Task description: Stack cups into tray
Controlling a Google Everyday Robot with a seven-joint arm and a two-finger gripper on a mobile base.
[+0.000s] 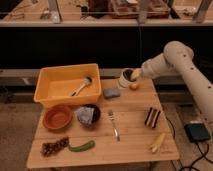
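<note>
On my one camera feed I see the end effector [133, 75] clamped on the rim of a small round pale cup [125, 80] with a dark mouth, holding it above the far edge of the slatted wooden bench [131, 111], just right of the tray. The tray [62, 99] is a deep, smooth, yellow-orange plastic rectangle with a rim, at the bench's far left. An orange-brown bowl [57, 117] sits in front of it.

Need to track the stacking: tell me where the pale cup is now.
In the camera view, the gripper holds the pale cup over the table's far edge, just right of the yellow tray, beside the blue-grey sponge.
</note>
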